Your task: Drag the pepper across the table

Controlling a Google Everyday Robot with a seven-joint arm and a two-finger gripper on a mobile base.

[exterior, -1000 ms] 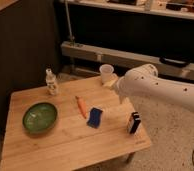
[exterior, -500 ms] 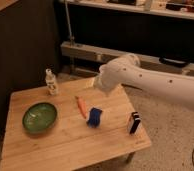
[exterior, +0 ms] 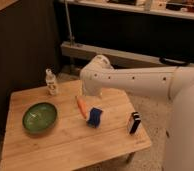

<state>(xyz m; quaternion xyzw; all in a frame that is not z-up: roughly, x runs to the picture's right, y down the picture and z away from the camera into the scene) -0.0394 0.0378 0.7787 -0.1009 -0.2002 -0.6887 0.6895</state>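
Observation:
The pepper point(exterior: 81, 107), a small orange tapered vegetable, lies on the light wooden table point(exterior: 65, 147) near its middle, pointing toward the far edge. My white arm reaches in from the right across the table's back. Its end, with the gripper point(exterior: 86, 94), hangs well above the pepper's far tip. The gripper is mostly hidden by the arm's bulky wrist. Nothing is held; the pepper rests free on the wood.
A blue block point(exterior: 95, 116) lies right beside the pepper on its right. A dark green bowl point(exterior: 39, 117) sits at the left, a small bottle point(exterior: 51, 82) stands at the back left, and a dark box point(exterior: 134, 122) stands near the right edge.
The arm has swung left from the table's back right, so its end now hangs over the pepper. It now covers the white cup. No object has moved.

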